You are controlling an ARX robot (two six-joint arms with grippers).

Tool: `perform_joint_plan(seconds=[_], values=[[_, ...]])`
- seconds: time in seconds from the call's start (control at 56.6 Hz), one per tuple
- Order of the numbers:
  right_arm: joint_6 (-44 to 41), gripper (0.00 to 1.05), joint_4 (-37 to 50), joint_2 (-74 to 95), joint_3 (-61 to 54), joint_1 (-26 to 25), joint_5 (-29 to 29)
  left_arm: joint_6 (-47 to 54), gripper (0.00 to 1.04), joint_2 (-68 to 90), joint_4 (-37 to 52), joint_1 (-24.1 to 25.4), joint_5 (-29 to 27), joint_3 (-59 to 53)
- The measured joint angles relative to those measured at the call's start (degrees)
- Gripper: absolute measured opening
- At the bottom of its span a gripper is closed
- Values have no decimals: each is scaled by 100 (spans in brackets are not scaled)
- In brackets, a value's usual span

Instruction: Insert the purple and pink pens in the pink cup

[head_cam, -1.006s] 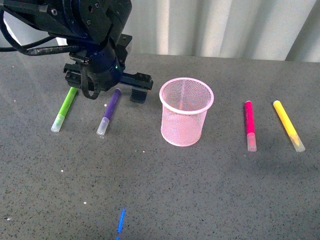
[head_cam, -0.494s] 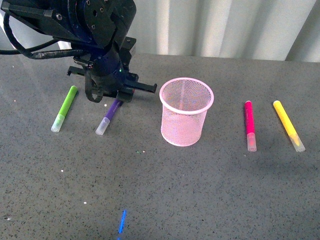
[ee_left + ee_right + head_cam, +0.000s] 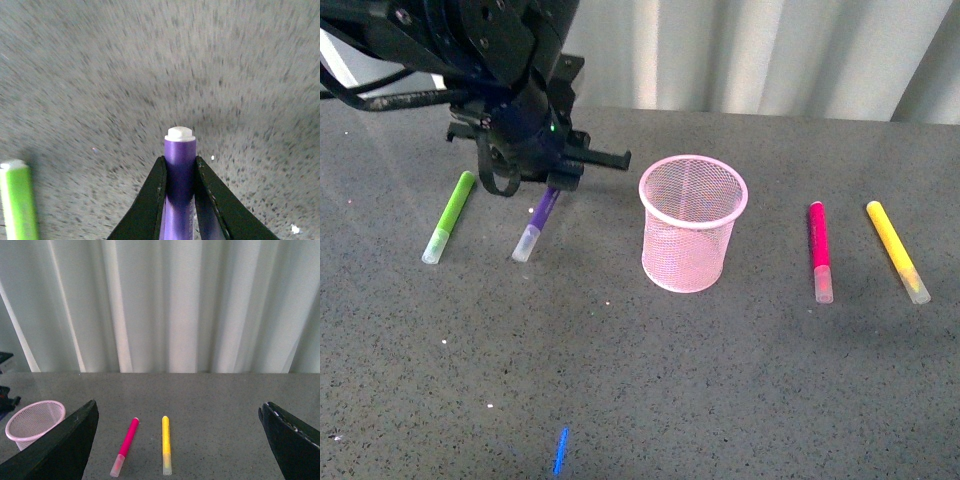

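On the speckled grey tabletop, the black left gripper is clamped on the dark purple marker pen, left of the upright pale pink wire-mesh cup. The right gripper gapes wide, and the magenta-pink marker pen, translucent-capped, lies flat right of the cup.

Table layout: cup centre, two markers either side.
Left of cup: left inner pen, far end in left gripper; left outer marker beyond. Right: right inner pen, then right outer marker, apart.
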Motion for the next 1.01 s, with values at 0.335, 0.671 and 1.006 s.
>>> perform_joint_plan(seconds=[0.335,0.671,1.006], values=[[0,98,0,0,0,0,0,-638,13,-2387,2809,125,271,-1373],[-2,98,0,0,0,0,0,-1598,13,-3051,5359,-752,232,-2865],[0,98,0,0,0,0,0,-1904,12,-2017,6782,-1456,-146,-3161]])
